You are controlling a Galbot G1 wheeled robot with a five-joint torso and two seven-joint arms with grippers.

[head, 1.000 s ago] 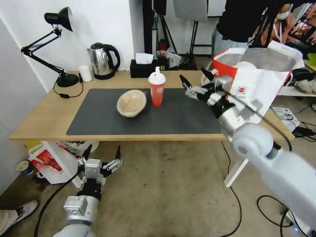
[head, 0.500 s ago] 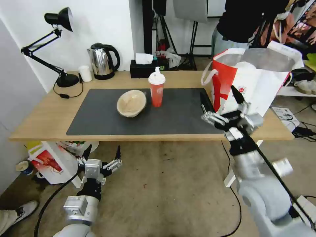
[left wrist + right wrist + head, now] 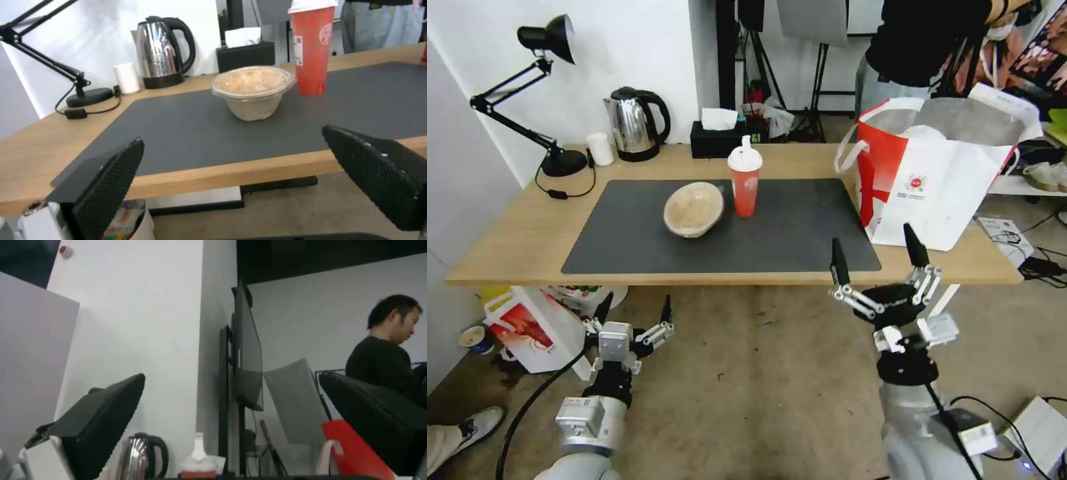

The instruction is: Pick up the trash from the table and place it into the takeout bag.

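**Desk:** Since the earlier frames, what has been moved?

**Field:** Pulled back from beside the large white-and-red takeout bag with silver foil lining (image 3: 944,177), the right end effector (image 3: 879,267) is now seen near the front edge of the long light-wood worktop (image 3: 507,250), fingers spread apart and nothing held. The left end effector (image 3: 632,319) has been left just above worktop height, also spread and empty.

**Desk:** What is counted on the dark grey mat (image 3: 627,243)?

**Field:** Two pieces of trash are seen there: one beige pulp bowl (image 3: 694,209) under what looks like a clear lid, and one red drink cup with a white domed lid (image 3: 744,183), standing just beside each other near the mat's middle. One pale rounded shape is glimpsed inside the bag, which stands open at the worktop's right end; what it is cannot be told.

**Desk:** How are they expected to handle?

**Field:** Both are judged light. The bowl's thin wall would probably give under pressure, so a gentle pinch across the rim is suggested. The cup is tall and easily toppled, with a smooth wall that may slip; a hold around its mid-body, below the lid, is judged safest, and it should be kept upright in case liquid remains.
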